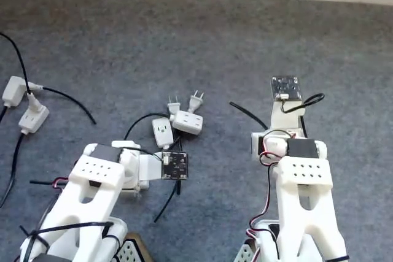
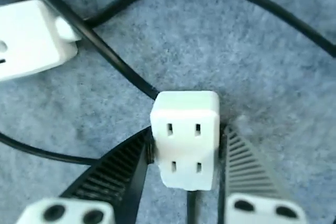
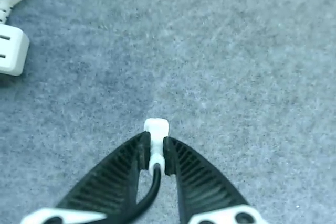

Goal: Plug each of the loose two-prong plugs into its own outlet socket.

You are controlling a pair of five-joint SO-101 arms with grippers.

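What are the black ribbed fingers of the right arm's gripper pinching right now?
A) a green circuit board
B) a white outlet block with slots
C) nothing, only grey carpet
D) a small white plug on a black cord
D: the right wrist view shows the right gripper closed on a small white plug, its black cord trailing back between the fingers; the white outlet block sits in the left gripper instead.

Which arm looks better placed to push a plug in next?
Right. The right gripper is shut on a small white plug with a black cord, while the left gripper clamps the outlet block, so it likely just steadies it.
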